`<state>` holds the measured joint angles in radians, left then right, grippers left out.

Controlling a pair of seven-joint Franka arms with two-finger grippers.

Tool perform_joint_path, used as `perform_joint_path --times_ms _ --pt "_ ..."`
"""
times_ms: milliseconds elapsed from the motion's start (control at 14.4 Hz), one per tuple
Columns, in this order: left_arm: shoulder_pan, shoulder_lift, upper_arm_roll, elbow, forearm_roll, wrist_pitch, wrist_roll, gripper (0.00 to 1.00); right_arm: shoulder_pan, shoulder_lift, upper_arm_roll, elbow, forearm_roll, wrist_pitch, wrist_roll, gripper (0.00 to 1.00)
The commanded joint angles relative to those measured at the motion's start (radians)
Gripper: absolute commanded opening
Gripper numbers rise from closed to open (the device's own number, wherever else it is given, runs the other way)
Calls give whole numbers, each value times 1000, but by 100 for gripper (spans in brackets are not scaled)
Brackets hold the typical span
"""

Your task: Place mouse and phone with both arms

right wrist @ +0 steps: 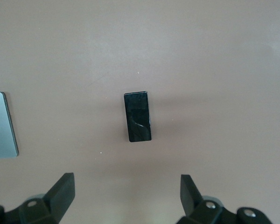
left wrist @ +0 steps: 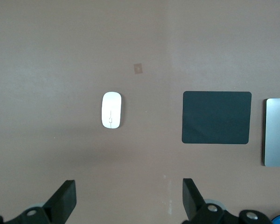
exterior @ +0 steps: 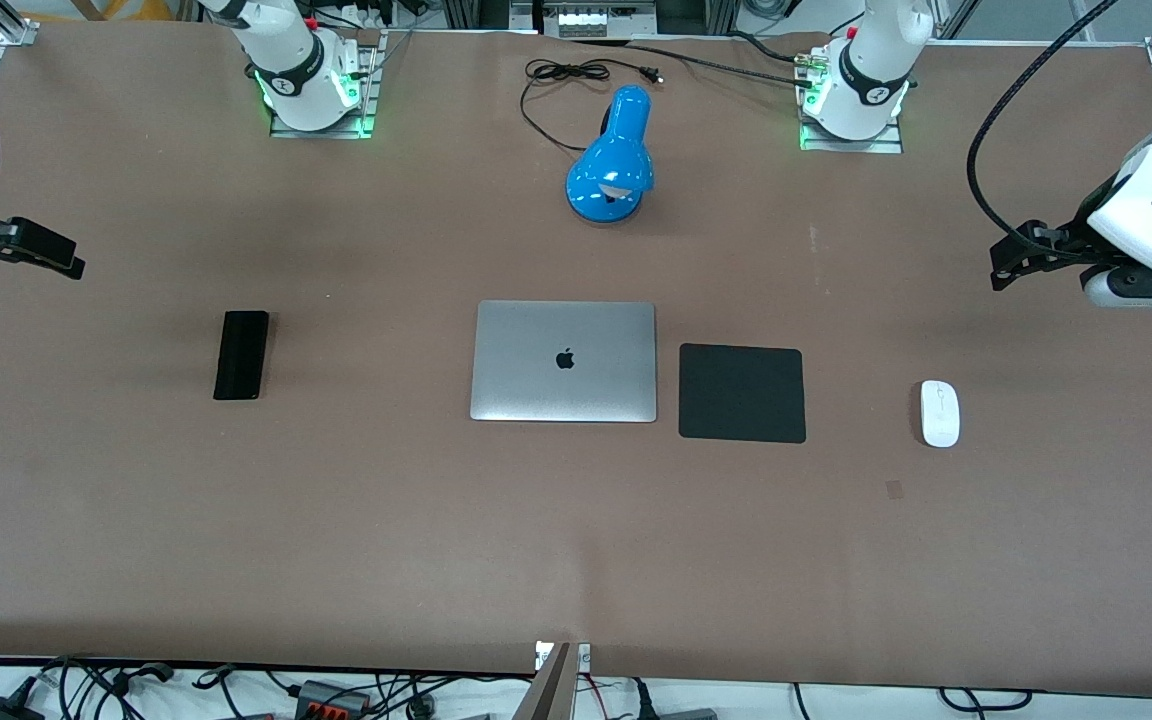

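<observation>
**Two tools spread wide, mouse and phone untouched**

Both arms hang raised at the table's ends. The left tool (exterior: 1021,255) is up over bare table (exterior: 576,560) at the left arm's end, its fingers (left wrist: 65,200) spread wide and holding nothing. The right tool (exterior: 36,250) is up over the right arm's end, likewise released, fingers (right wrist: 63,193) wide apart.

The mouse (exterior: 940,413) lies flat toward the left arm's end, well apart from the pad (exterior: 742,393), with open brown surface all round it. A small faint patch (exterior: 894,488), perhaps tape, sits near it, closer to the front camera.

The phone (exterior: 241,354) lies flat toward the right arm's end, well apart from the laptop (exterior: 564,361), and nothing crowds its edges.

The closed laptop sits mid-table, the pad just beside it with a narrow gap between their edges. A blue lamp (exterior: 612,160) stands farther from the camera than the laptop, its cord (exterior: 561,85) trailing toward the bases. A broad bare strip runs along the table's near edge.
</observation>
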<state>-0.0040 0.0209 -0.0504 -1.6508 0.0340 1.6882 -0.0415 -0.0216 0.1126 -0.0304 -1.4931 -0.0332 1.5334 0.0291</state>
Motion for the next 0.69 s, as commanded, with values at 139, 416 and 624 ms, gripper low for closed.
perform_joint_path --times_ms 139,416,624 --pt "-10 -1 6 9 -5 4 -6 100 3 -11 -8 -16 16 13 -17 100" --pt "2 53 7 77 -16 -102 -6 100 5 -10 -6 -48 13 14 -21 100" --pt "2 79 7 77 -11 -133 -12 100 5 -4 -3 -145 13 54 -21 100"
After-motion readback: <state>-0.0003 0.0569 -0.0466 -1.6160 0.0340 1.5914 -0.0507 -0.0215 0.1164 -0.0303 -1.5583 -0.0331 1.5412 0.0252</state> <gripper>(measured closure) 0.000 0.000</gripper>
